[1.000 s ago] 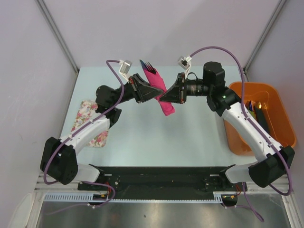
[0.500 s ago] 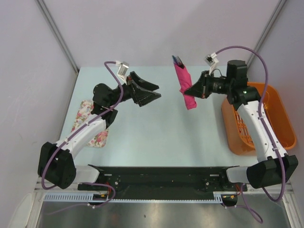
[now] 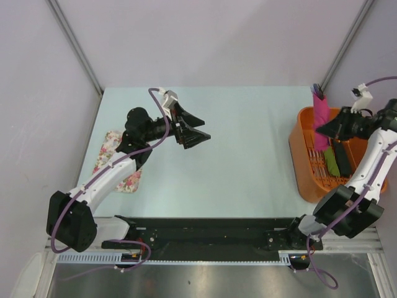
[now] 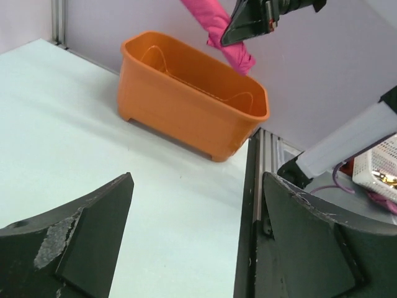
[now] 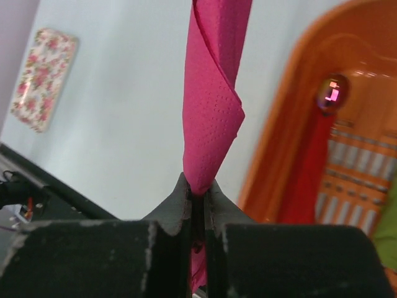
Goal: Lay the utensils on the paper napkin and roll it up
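Observation:
The paper napkin (image 3: pixel 321 118) is rolled into a magenta-pink tube. My right gripper (image 3: pixel 324 129) is shut on its lower part and holds it upright over the orange tub's left wall. Dark tips of the utensils (image 3: pixel 317 90) stick out of the roll's top; the rest is wrapped inside. In the right wrist view the napkin (image 5: pixel 214 81) rises from the pinched tips of the right gripper (image 5: pixel 197 186). My left gripper (image 3: pixel 193 128) hangs open over the table's left middle, holding nothing. In the left wrist view, the left gripper (image 4: pixel 195 230) faces the far-off napkin (image 4: pixel 218 28).
The orange tub (image 3: pixel 302 155) stands at the right edge with green (image 3: pixel 331 159) and black items inside. A floral-print mat (image 3: pixel 115 160) lies at the table's left edge, partly under the left arm. The black rail (image 3: pixel 205 233) runs along the near edge.
My left gripper opened, let go of the roll and sank a little. My right arm carried the rolled napkin from the table's middle rightward to above the orange tub.

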